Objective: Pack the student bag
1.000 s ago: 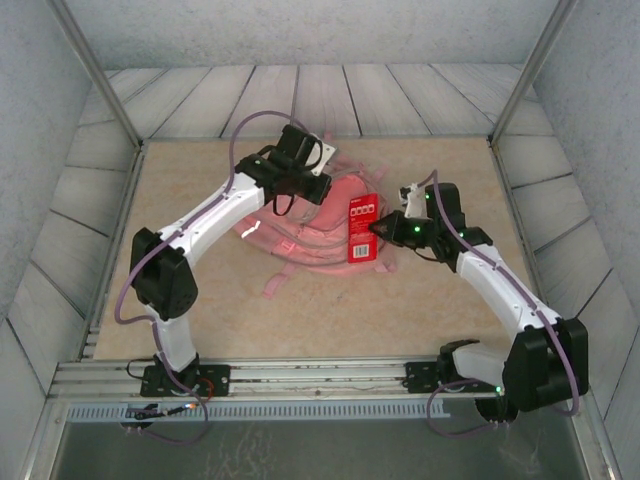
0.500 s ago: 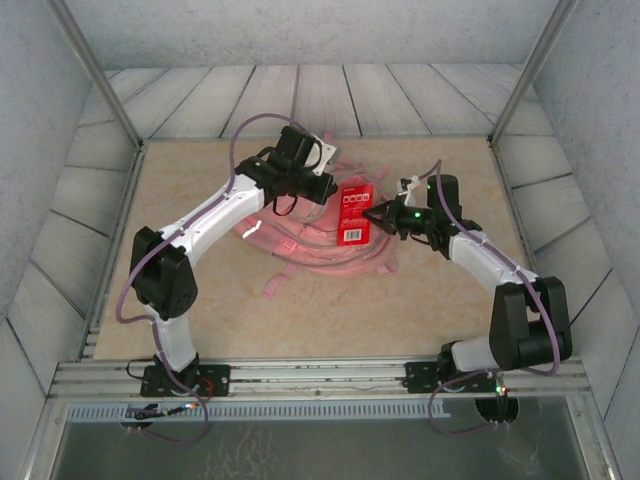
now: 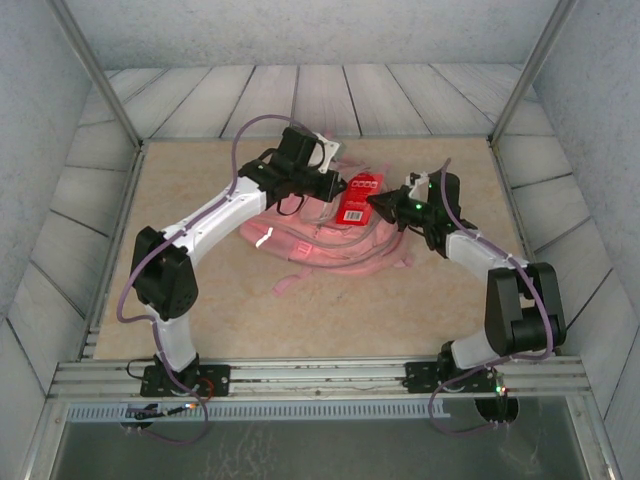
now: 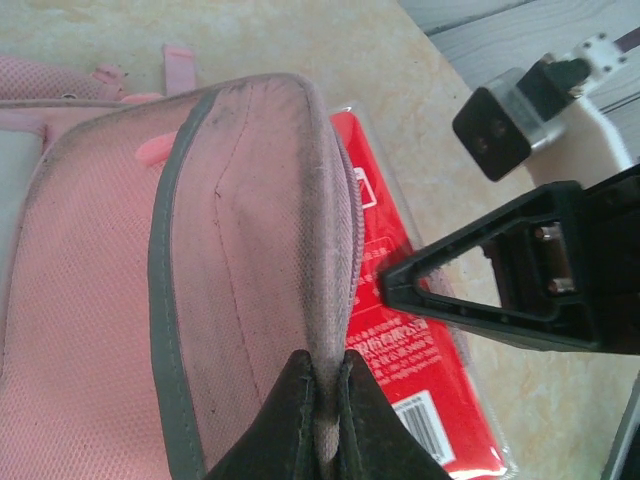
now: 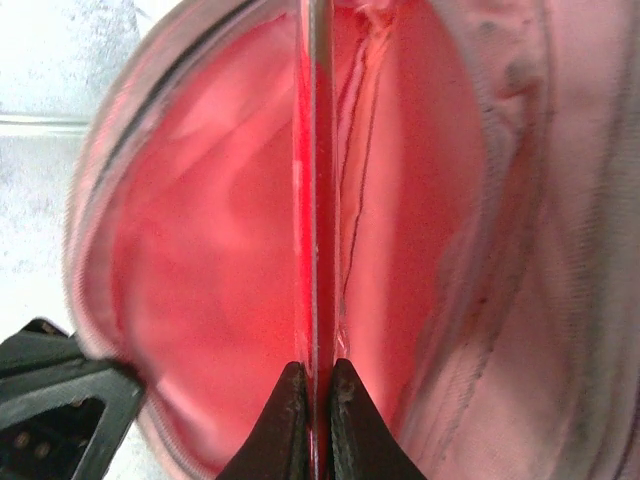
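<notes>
Rim of bag [image 4: 100,300] in left tool [image 4: 325,368] — packet [image 4: 415,365] edge in right tool [image 5: 312,378].

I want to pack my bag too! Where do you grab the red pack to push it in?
Pinch the red pack across its thin back edge, coming from the right, opposite the mouth of the bag. It's flat and edge-on, so its front edge stays free to slide in. The right tool grips it so.
</notes>
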Robot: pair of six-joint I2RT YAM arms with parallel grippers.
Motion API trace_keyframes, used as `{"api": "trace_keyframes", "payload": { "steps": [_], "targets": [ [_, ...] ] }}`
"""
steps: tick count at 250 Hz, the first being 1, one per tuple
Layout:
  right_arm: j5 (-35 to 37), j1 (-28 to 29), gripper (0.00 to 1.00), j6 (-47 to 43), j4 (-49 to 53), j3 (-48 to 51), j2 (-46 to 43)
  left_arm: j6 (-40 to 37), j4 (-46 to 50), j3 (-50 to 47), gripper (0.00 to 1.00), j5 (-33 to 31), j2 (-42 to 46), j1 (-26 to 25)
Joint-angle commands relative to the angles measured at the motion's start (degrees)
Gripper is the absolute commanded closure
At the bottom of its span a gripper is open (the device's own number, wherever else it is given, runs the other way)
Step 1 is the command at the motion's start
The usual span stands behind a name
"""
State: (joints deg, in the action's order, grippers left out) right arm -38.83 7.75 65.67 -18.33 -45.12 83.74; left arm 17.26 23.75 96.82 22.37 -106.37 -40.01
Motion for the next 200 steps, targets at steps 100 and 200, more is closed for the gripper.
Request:
{"api": "trace_keyframes", "payload": {
  "steps": [100,200],
  "targets": [
    [8.19,5.35,1.00,4.97,-6.27,-0.69,4.36,1.65,-9.07,3.41,1.00,7.32,-2.56,-1.52],
    [15.03,11.03,1.00,5.30,-7.62,-5.31,11.72,1.33,-8.48,4.08,1.00,7.33,-1.92,-1.85]
  ]
}}
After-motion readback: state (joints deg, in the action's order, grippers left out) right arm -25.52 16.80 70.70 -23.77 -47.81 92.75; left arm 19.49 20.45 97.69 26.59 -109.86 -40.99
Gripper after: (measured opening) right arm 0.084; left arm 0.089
